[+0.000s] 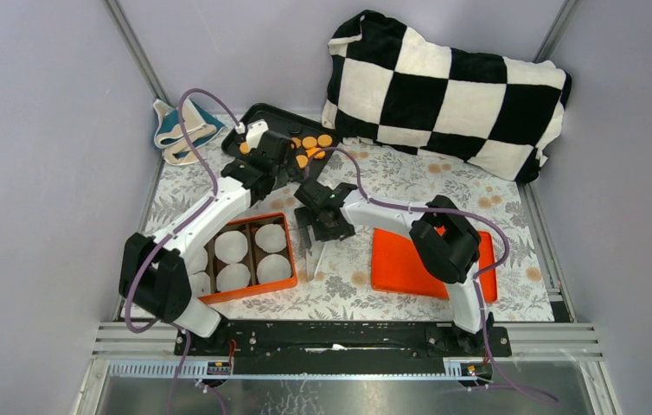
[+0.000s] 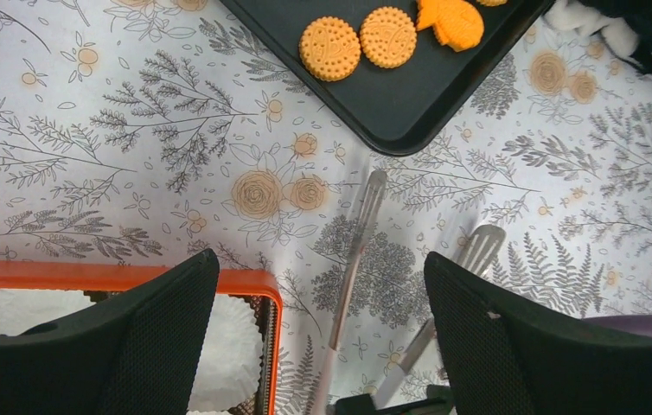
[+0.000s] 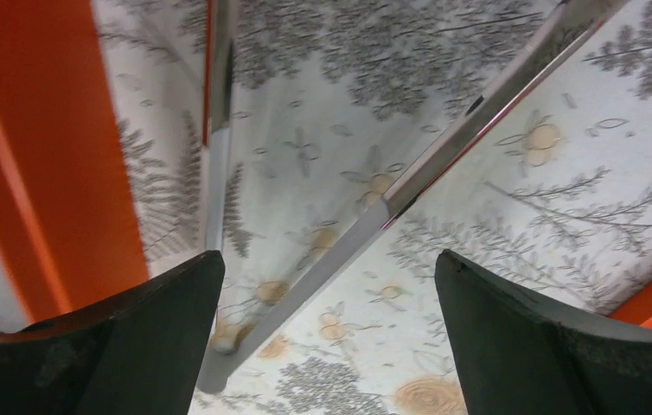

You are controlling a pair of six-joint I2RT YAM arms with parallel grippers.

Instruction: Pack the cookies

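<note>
Several orange cookies (image 1: 310,147) lie on a black tray (image 1: 262,117) at the back. The left wrist view shows two round cookies (image 2: 329,48) and a fish-shaped one (image 2: 452,22) on that tray (image 2: 409,104). My left gripper (image 1: 290,171) hovers open just in front of the tray, nothing between its fingers (image 2: 320,259). Metal tongs (image 1: 316,251) lie on the tablecloth beside an orange box (image 1: 249,292) lined with white paper cups (image 1: 231,246). My right gripper (image 1: 314,226) stands open over the tongs (image 3: 444,147), empty (image 3: 329,258), the box wall (image 3: 63,156) on its left.
An orange lid (image 1: 400,264) lies flat to the right of the tongs, under the right arm. A black and white checkered pillow (image 1: 444,86) fills the back right. A folded cloth (image 1: 180,130) sits at the back left. Grey walls close in the table.
</note>
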